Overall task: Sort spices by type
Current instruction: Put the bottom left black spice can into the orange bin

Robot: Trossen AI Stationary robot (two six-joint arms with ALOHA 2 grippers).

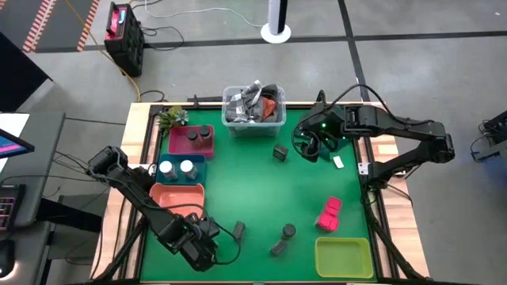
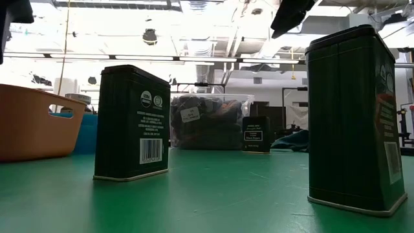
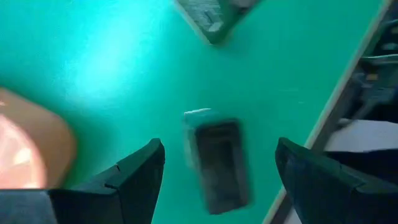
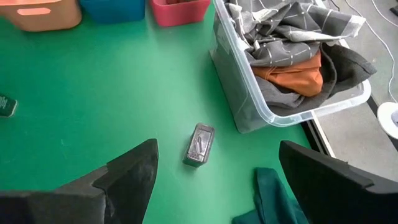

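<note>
A: Left wrist view first: how do the fingers stand?

B: The left gripper (image 3: 214,171) is spread wide and holds nothing. A dark grey boxy tin (image 3: 217,163) stands upright on the green table mat (image 3: 112,56) in the gap between the two fingers, touching neither. A second tin (image 3: 208,17), blurred, sits at the top edge of the frame, and the rounded corner of a salmon-orange shallow tray (image 3: 28,146) shows at the left.

A: And the other arm?

B: In the right wrist view the right gripper (image 4: 217,180) is just as wide and empty. A small grey tin (image 4: 199,145) stands upright a little above the gap, near the middle of the frame. The clear plastic bin of crumpled cloth (image 4: 273,115) stands just to the tin's right; a bit of teal cloth (image 4: 270,196) is at the bottom.

A: Where are the rest of the spices?

B: In the high view, two dark round jars (image 1: 199,134) sit in the maroon tray (image 1: 176,142) at upper left, two white-topped round jars (image 1: 177,168) in the teal tray (image 1: 198,162) below it. Two bright pink blocks (image 1: 329,214) lie together at lower right, above the yellow-green tray (image 1: 344,257). A dark jar (image 1: 289,231) and a tin (image 1: 279,248) are at lower centre.
</note>
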